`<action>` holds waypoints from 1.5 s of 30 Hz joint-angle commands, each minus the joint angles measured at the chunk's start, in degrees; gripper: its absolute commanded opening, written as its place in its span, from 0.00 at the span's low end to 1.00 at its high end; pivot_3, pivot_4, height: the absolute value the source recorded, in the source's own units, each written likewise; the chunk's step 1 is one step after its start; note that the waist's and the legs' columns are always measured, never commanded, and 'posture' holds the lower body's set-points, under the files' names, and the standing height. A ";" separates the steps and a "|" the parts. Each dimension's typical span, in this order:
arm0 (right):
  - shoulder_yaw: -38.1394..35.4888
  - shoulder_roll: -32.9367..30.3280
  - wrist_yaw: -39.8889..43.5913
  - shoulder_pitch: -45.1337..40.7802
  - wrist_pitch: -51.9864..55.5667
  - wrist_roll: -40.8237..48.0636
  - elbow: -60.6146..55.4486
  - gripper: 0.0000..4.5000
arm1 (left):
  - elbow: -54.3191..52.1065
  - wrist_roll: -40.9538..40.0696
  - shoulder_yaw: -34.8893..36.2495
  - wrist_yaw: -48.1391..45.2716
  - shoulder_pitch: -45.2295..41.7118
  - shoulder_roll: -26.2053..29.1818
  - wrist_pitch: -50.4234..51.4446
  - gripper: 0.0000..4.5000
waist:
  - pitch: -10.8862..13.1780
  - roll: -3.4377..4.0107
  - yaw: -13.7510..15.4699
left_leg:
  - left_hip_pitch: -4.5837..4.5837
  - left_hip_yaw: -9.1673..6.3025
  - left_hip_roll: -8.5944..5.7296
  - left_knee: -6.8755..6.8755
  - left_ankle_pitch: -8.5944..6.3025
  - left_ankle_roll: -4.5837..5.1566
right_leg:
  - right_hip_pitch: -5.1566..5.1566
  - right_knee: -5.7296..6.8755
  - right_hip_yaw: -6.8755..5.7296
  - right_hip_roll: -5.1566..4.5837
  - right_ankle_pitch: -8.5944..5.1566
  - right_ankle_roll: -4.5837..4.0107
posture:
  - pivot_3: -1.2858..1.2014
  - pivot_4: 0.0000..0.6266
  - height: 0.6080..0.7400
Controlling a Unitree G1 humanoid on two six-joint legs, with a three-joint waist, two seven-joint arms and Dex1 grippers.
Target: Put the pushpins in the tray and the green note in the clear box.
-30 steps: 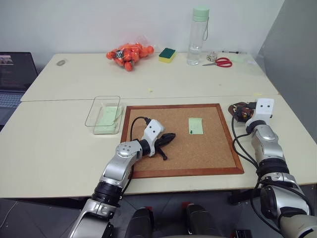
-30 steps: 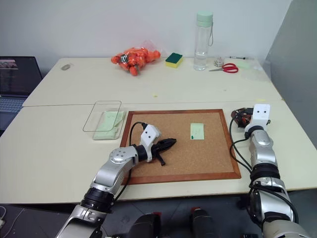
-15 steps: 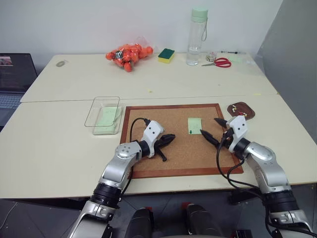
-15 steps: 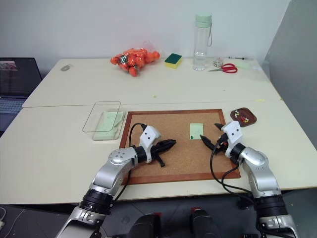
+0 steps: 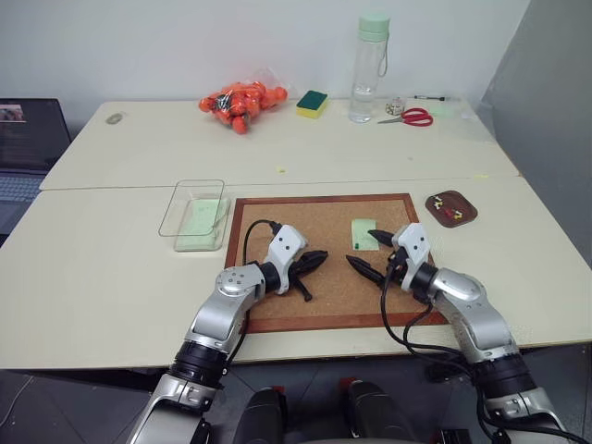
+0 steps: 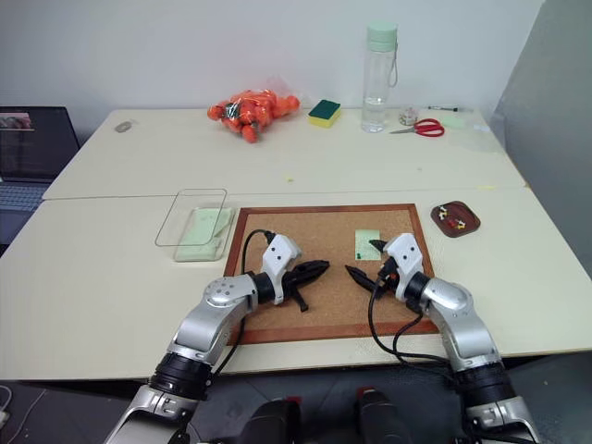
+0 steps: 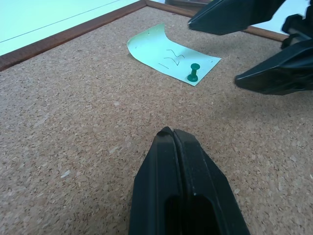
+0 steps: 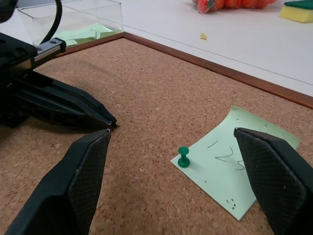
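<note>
Dark-green plastic-headed pushpin (image 8: 184,156) pins pale-green paper note (image 8: 239,161) to wood-framed cork board (image 5: 277,305); your right pincer (image 5: 368,251), wide open and empty, could crumple the note if it closes off-centre, left pincer (image 5: 314,260) shut, empty.

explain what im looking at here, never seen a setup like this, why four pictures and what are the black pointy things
It is a two-armed humanoid robot at a table. Two pictures come from cameras in its head, looking down over its arms. The other two come from a camera on each wrist, looking along the black fingers. The left end effector is shut and holds nothing. The right end effector is open and empty, facing a green note fixed to the cork board by a green pushpin. Nearby lie a clear box with a green slip inside and a small brown tray with pins in it.
</note>
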 commanded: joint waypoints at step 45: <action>-5.25 1.55 -1.17 -2.35 1.98 3.31 -3.66 0.01 | 1.36 0.40 -1.41 -0.22 1.74 -0.37 1.55 0.00 | -0.01 -0.01 -0.04 | -0.01 -0.01 0.01 0.01 0.00 0.00 | 0.01 0.00 0.01 0.00 0.00 0.00 | 0.52 0.24 1.00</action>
